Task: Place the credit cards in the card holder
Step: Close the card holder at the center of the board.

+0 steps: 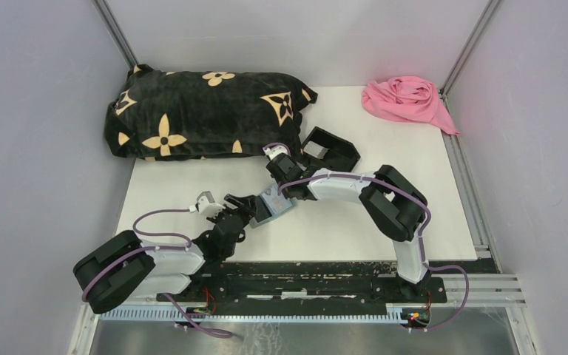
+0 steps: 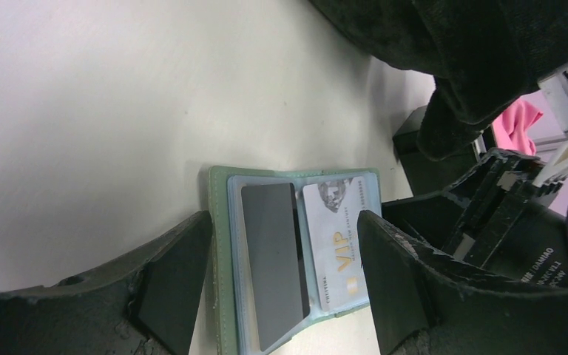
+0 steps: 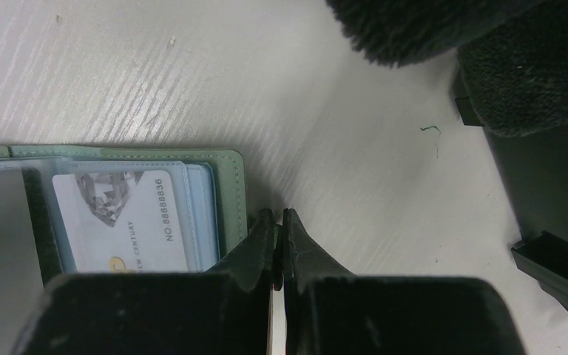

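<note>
The sage-green card holder [image 1: 272, 208] lies open and flat on the white table. Its pale blue slots hold a white VIP credit card [image 2: 340, 248] on one side and a dark card [image 2: 270, 259] on the other. My left gripper [image 2: 282, 231] is open, one finger on each side of the card holder [image 2: 220, 251], nothing pinched. My right gripper [image 3: 279, 216] is shut at the outer edge of the card holder [image 3: 229, 185], with a thin green sliver, seemingly the snap tab, between its tips. The white card [image 3: 122, 218] shows beside it. In the top view, left gripper [image 1: 241, 208] and right gripper [image 1: 279, 193] are at opposite ends of the holder.
A black blanket with tan flowers [image 1: 200, 111] fills the back left, close behind the right wrist. A black open-topped box [image 1: 330, 150] stands just behind the right arm. A pink cloth [image 1: 407, 100] lies at the back right corner.
</note>
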